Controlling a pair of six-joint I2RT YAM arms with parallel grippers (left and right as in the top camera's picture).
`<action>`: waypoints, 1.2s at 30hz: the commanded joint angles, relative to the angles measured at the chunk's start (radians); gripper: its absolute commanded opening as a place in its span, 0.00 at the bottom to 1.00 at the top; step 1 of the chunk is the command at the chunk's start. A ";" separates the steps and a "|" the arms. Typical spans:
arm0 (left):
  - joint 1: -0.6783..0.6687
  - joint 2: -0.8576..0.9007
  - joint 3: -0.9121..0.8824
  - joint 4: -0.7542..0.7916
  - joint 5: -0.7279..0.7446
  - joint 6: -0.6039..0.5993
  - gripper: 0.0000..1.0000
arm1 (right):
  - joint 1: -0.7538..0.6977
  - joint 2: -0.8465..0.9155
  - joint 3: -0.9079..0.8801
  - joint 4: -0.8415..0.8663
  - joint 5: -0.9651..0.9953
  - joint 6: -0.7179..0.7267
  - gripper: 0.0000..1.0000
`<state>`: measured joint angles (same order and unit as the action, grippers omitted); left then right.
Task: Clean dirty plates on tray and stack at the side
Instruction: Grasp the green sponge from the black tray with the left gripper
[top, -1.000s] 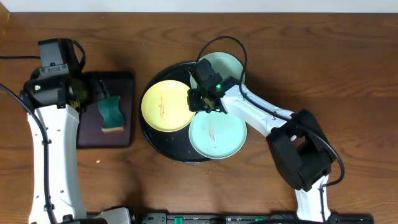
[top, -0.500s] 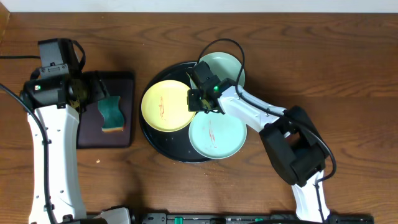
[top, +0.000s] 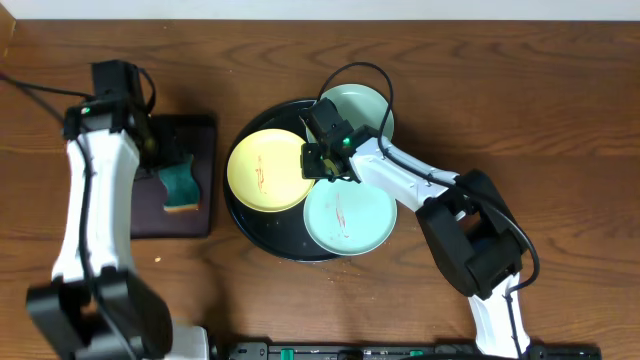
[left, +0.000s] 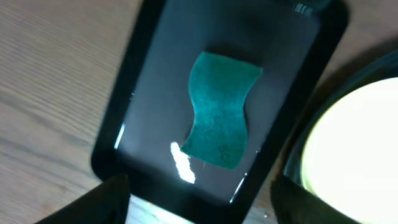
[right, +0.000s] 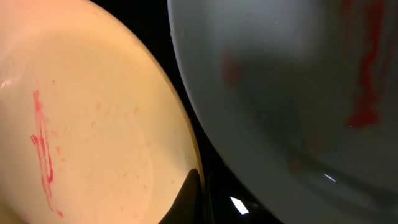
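On the tray (top: 250, 235), frame centre: I see the yellow plate (top: 265, 170) at left (red-streaked), the upper aqua plate (top: 368, 104) and the lower aqua plate (top: 350, 215) at right.
Right gripper (top: 322, 162): closed at the yellow plate's rim; whether it pinches that rim, I cannot tell.
Left gripper (left: 200, 208): spread wide above the sponge (left: 219, 118), far left.

Teal sponge (left: 219, 118) on small rectangular black tray (left: 158, 87), wooden table (top: 560, 100).

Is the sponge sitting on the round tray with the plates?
No, the green sponge lies on the small rectangular tray beside the round tray.
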<state>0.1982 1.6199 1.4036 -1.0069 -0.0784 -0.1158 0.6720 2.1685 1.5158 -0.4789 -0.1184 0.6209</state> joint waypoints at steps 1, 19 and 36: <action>0.015 0.110 -0.013 0.002 0.022 0.027 0.65 | -0.002 0.033 0.010 -0.010 -0.021 -0.002 0.01; 0.070 0.441 -0.013 0.135 0.244 0.160 0.36 | -0.003 0.033 0.010 -0.007 -0.021 -0.009 0.01; 0.070 0.372 0.053 0.088 0.156 0.092 0.07 | -0.005 0.033 0.010 0.001 -0.021 -0.008 0.01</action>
<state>0.2710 2.0331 1.4124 -0.8997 0.0856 -0.0006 0.6670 2.1700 1.5173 -0.4789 -0.1295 0.6205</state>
